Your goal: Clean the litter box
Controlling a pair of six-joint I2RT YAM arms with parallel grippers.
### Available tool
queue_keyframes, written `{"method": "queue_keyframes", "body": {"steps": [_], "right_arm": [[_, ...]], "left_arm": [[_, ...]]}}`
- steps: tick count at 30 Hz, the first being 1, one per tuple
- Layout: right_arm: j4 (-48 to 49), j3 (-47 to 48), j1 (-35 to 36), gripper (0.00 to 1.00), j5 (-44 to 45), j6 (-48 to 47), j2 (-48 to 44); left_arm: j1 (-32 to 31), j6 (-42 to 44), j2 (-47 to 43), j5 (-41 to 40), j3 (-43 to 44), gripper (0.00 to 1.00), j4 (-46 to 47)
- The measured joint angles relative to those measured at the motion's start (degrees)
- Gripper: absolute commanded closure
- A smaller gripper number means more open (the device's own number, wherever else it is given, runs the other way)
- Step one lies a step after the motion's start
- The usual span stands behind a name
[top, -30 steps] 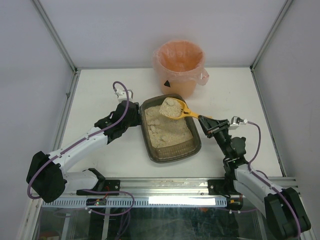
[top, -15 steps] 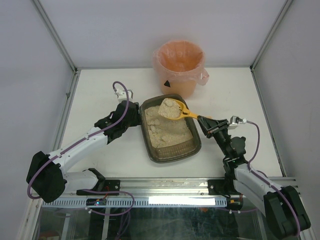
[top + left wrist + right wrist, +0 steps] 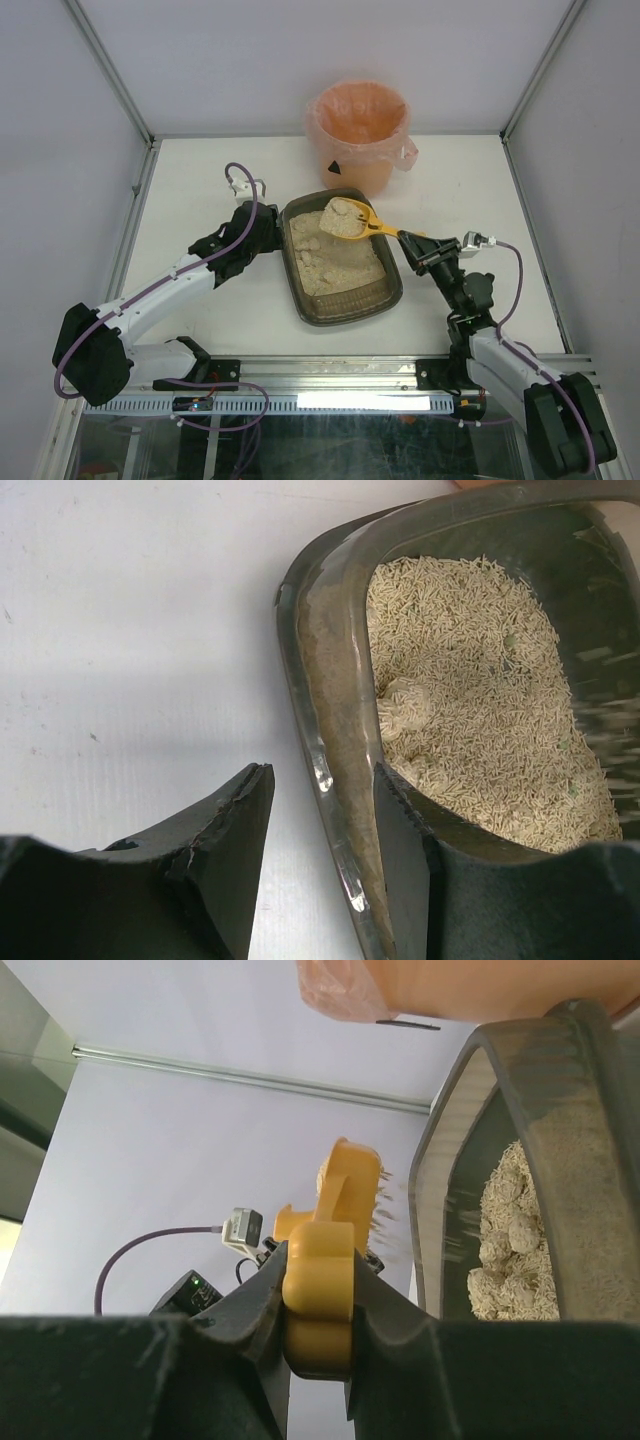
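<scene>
Loose litter has sifted off the scoop (image 3: 348,218) since a moment back, and its heap looks a little smaller. Nearest me, the right gripper (image 3: 410,241) is clamped tight on the scoop's handle, which runs from the jaws out over the far end of the box (image 3: 392,292). The left gripper (image 3: 320,780) straddles the box's left wall, jaws narrow; whether they pinch it I can't tell. Beyond the scoop's bowl, further out from the right jaws, stands the bucket (image 3: 358,125), so the carry looks like the right arm's job. No readable writing, only a black triangle on the bucket.
</scene>
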Motion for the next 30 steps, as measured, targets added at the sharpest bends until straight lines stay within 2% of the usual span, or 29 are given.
{"method": "queue_keyframes", "body": {"steps": [30], "right_arm": [[0.1, 0.0, -2.4, 1.0, -3.8, -0.4, -0.2]], "left_arm": [[0.3, 0.0, 0.1, 0.0, 0.0, 0.54, 0.0]]}}
